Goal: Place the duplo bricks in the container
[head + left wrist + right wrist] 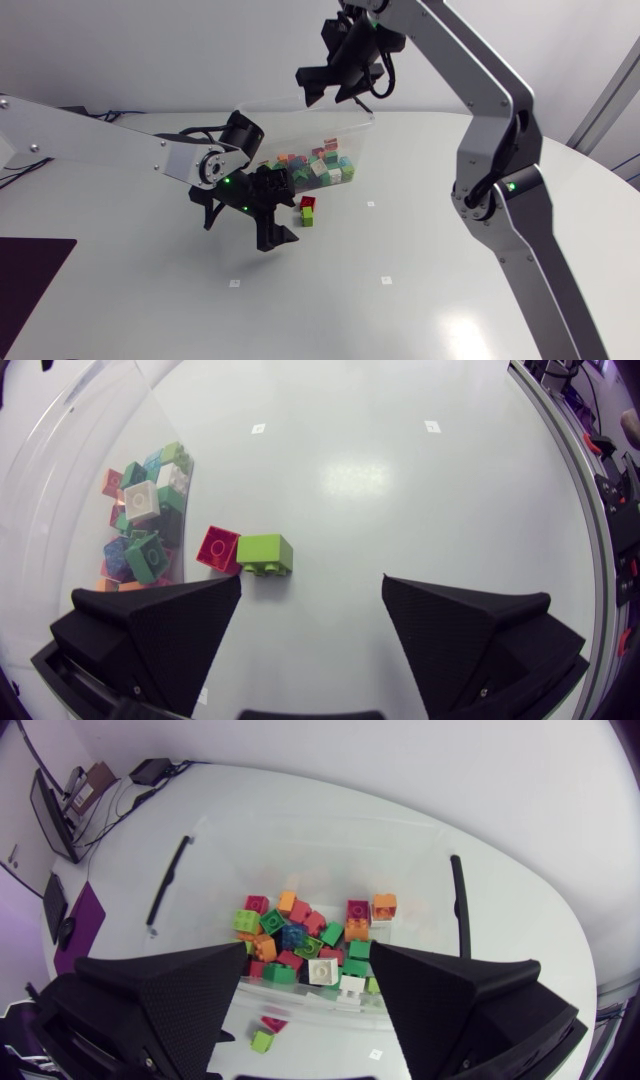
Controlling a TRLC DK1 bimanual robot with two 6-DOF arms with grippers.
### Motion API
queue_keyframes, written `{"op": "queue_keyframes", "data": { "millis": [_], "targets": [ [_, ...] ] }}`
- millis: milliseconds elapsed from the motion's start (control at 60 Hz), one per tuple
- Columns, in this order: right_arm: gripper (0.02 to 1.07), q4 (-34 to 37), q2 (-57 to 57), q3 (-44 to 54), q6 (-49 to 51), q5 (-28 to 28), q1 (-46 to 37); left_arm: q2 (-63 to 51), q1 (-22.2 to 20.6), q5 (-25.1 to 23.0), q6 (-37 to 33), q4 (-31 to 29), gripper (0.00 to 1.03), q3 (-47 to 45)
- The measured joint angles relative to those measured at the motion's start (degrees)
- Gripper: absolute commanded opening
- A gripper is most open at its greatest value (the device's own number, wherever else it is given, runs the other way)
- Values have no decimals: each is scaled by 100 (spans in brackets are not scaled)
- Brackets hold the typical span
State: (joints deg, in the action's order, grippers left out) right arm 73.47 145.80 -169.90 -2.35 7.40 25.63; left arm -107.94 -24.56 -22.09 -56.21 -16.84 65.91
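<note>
L hand (310, 582) wide open, empty; green brick (264, 552) just ahead, offset toward container (60, 470), touching red brick (218, 548). R hand (308, 948) farther off, open too.

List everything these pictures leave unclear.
1. Left wrist view: a finger of the left hand hides part of the brick pile in the container; the edge cuts the container off.
2. Head view: the left arm covers the container's left end.
3. Right wrist view: the red brick and green brick outside are too small to show whether they touch.
4. All views: piled bricks overlap, so no exact count.
</note>
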Motion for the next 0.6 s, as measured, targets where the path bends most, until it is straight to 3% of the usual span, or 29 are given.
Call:
{"op": "queue_keyframes", "data": {
  "millis": [150,467,600],
  "targets": [
    [92,11,-546,516,-2,195,-48,0,0,0,-2,0,98,4],
    [94,286,-1897,2715,-140,400,-186,-317,-33,0,-216,4,98,245],
    [94,11,-2260,3657,-177,398,-210,-492,-120,0,-251,46,98,376]
  ]
}}
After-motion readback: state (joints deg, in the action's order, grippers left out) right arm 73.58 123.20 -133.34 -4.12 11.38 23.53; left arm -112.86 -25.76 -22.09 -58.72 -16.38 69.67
